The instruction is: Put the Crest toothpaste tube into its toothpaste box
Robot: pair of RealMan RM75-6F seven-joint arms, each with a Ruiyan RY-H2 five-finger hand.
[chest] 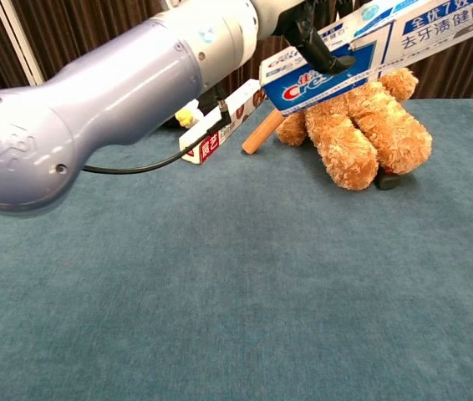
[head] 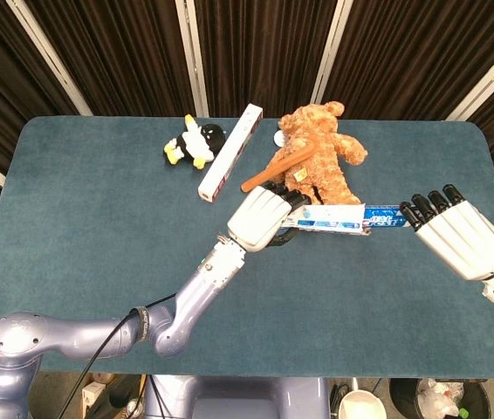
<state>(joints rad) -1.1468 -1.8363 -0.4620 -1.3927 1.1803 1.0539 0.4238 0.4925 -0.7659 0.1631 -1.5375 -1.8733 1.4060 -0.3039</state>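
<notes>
My left hand [head: 260,218] grips the near end of the white and blue Crest box [head: 330,218] and holds it level above the table. The blue Crest toothpaste tube [head: 388,216] sticks out of the box's far end. Its other end is held at the fingertips of my right hand [head: 456,240]. How far the tube reaches inside the box is hidden. In the chest view the box [chest: 370,42] slants across the top right with the left hand's dark fingers [chest: 313,43] around it. The right hand is outside that view.
A brown teddy bear [head: 317,157] lies just behind the box, with a wooden stick [head: 269,172] leaning on it. A red and white box [head: 229,150] and a penguin plush [head: 195,142] lie at the back left. The near half of the blue cloth [chest: 220,292] is bare.
</notes>
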